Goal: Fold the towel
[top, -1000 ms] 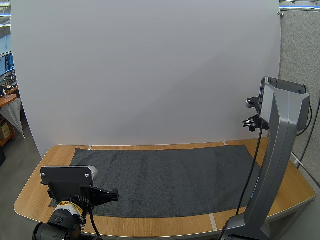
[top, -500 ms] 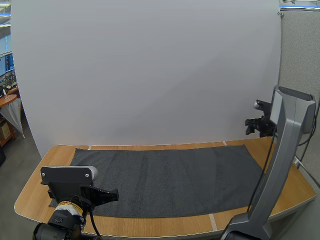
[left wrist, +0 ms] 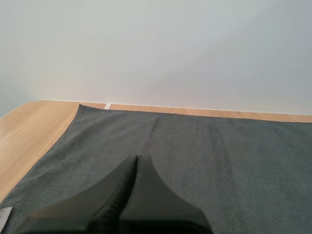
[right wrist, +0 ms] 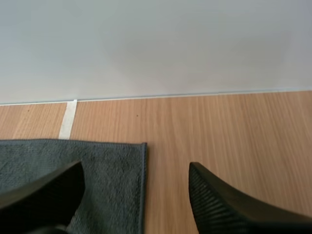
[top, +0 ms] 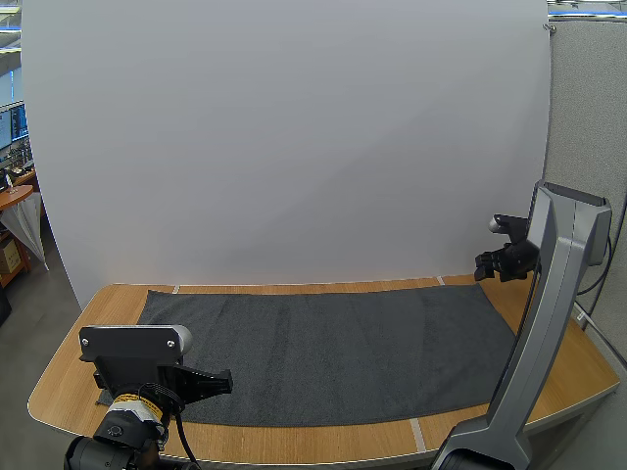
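A dark grey towel (top: pixel 323 352) lies spread flat across the wooden table (top: pixel 578 367). My right gripper (top: pixel 487 266) hangs above the towel's far right corner (right wrist: pixel 139 148). Its fingers (right wrist: pixel 214 200) stand open in the right wrist view, one over the towel and one over bare wood. My left gripper (top: pixel 223 381) rests low at the towel's near left edge. In the left wrist view its fingers (left wrist: pixel 134 168) lie together as one dark wedge pointing along the towel (left wrist: pixel 204 161), with nothing between them.
A white backdrop wall (top: pixel 294 147) rises right behind the table. A strip of white tape (right wrist: pixel 68 119) marks the wood just beyond the towel's far right corner. Bare wood lies right of the towel.
My right arm has swung to the right and lowered its gripper toward the towel's far right corner. The left arm and the towel have stayed still.
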